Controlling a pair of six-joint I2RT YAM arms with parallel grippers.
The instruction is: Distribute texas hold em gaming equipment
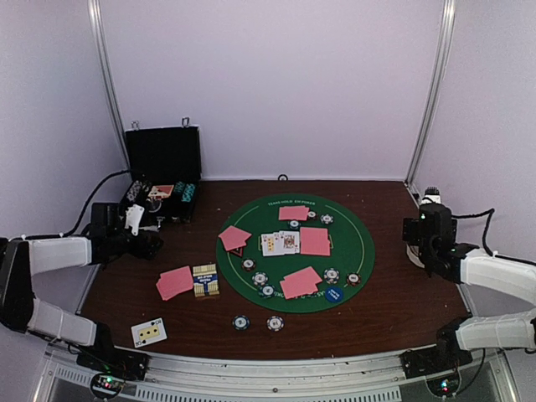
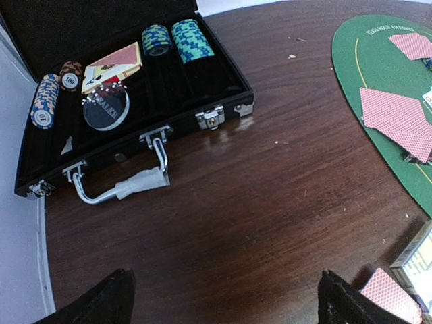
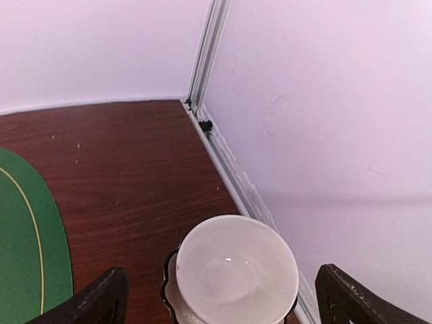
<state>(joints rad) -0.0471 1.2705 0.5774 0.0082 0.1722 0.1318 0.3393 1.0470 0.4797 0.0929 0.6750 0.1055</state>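
Note:
Pink-backed cards [image 1: 315, 241] lie in small piles on the round green mat [image 1: 251, 213], around face-up cards [image 1: 279, 243]. Striped chips [image 1: 260, 278] and a blue disc [image 1: 334, 294] sit on the mat. Two chips [image 1: 241, 322] rest on the wood in front of it. Another pink pile [image 1: 174, 282] and a face-up card [image 1: 148, 332] lie at the left. My left gripper [image 1: 149, 244] [image 2: 226, 297] is open over bare wood beside the case. My right gripper [image 1: 434, 251] [image 3: 223, 277] is open above a white bowl [image 3: 233, 270].
An open black case [image 2: 223, 101] at the back left holds chip stacks [image 2: 192, 39], a card pack [image 2: 113, 65] and a clear puck [image 2: 106, 108]. A yellow-blue card box [image 1: 205, 280] stands left of the mat. The bowl sits against the right wall rail [image 3: 233, 169].

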